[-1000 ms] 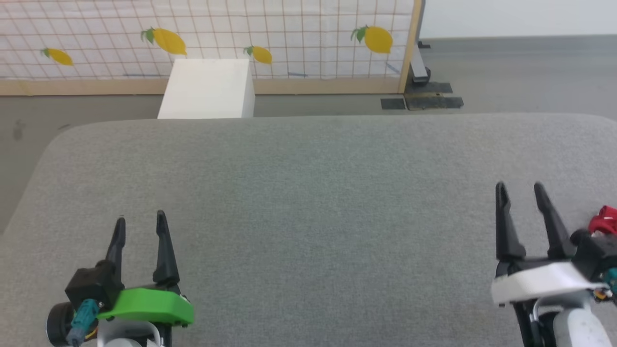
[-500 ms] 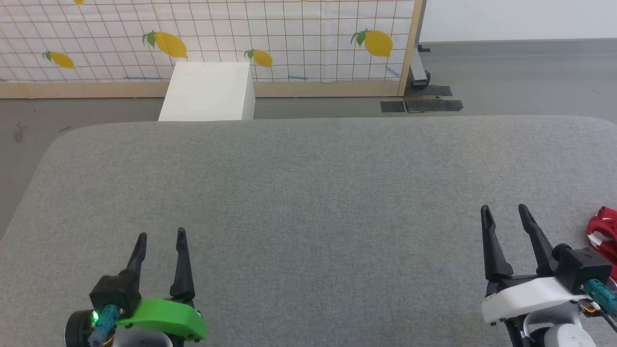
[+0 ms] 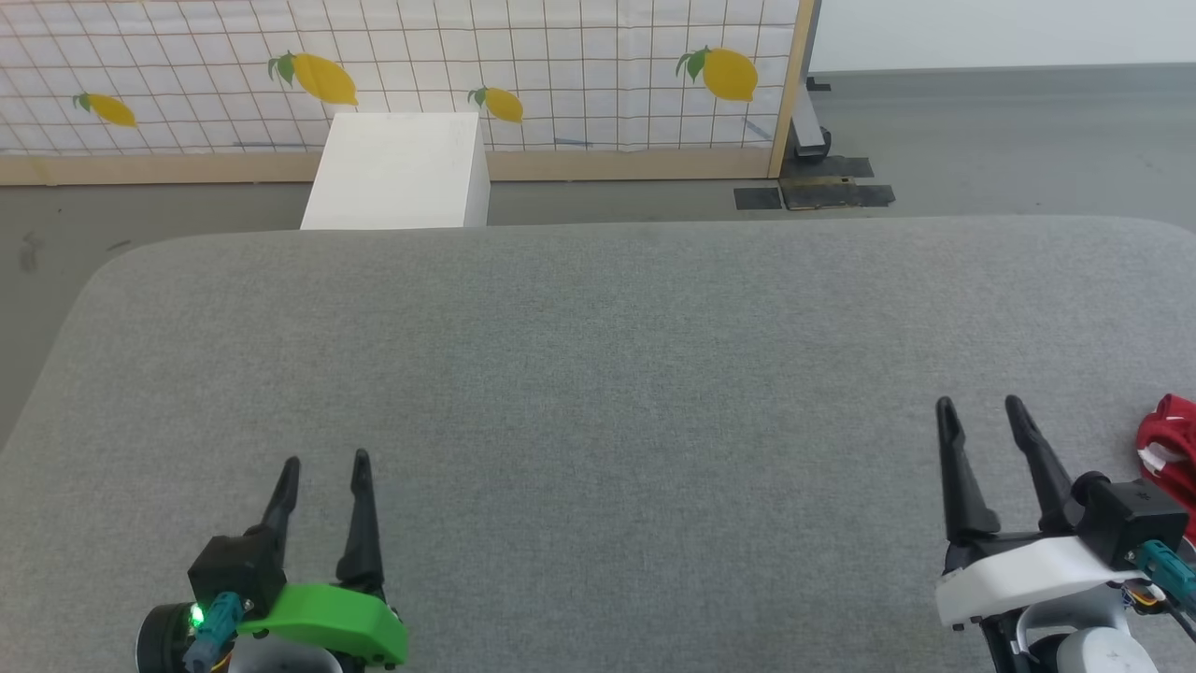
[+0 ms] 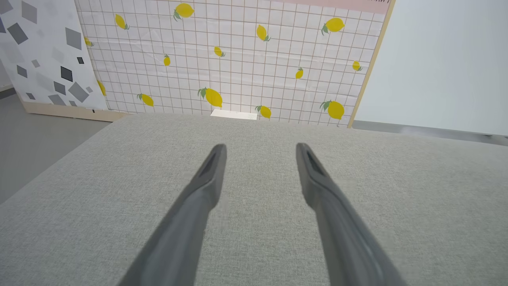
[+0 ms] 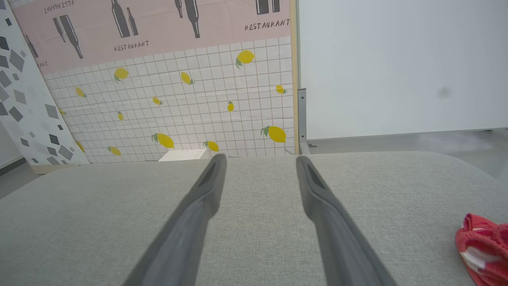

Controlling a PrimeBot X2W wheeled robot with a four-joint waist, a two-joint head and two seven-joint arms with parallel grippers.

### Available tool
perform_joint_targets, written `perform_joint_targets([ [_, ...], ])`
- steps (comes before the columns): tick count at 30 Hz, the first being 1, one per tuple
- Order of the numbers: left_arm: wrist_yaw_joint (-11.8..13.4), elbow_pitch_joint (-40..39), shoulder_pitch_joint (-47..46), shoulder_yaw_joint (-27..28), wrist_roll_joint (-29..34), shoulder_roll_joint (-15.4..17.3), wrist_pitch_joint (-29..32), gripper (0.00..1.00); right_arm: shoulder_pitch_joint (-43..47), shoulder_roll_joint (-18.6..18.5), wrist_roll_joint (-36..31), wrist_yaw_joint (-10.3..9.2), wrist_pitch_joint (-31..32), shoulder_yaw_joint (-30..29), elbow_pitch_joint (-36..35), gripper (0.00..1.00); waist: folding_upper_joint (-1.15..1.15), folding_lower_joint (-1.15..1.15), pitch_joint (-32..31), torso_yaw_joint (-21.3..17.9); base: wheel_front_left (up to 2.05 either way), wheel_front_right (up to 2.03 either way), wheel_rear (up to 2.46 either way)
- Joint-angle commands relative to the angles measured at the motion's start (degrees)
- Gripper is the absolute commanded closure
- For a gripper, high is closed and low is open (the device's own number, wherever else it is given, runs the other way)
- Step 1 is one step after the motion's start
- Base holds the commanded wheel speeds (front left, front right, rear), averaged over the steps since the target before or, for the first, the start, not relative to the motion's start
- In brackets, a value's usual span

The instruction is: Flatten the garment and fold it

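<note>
Poised low over the grey woven-fabric surface (image 3: 598,374) with the green-cuffed left claw (image 3: 327,460) and white-cuffed right claw (image 3: 979,404) both spread wide and empty, held still, with the crumpled bright red thin-fabric garment (image 3: 1168,439) bunched just right of the right claw.

Flat grey fabric-covered surface (image 3: 598,374): open passage across frame centre. Obstacle: crumpled red-and-white thin-fabric garment (image 3: 1170,447) at the right edge (just beside the right gripper (image 3: 979,404)). White rectangular box (image 3: 397,173) stands beyond the far edge, upper left.
</note>
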Motion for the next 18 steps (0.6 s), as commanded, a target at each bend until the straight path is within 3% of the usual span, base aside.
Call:
perform_joint_targets([
  [1,0.0,0.0,0.0,0.0,0.0,0.0,0.0,1.0,0.0,0.0,0.0,0.0,0.0,0.0,0.0,1.0,0.0,0.0,0.0,0.0,0.0,0.0,0.0],
  [18,-0.6,-0.6,-0.1,0.9,1.7,-0.9,1.6,1.0,0.1,0.0,-1.0,-0.01,1.2,0.4,-0.6,1.0,0.0,0.0,-0.1,0.0,0.0,0.0,0.0],
])
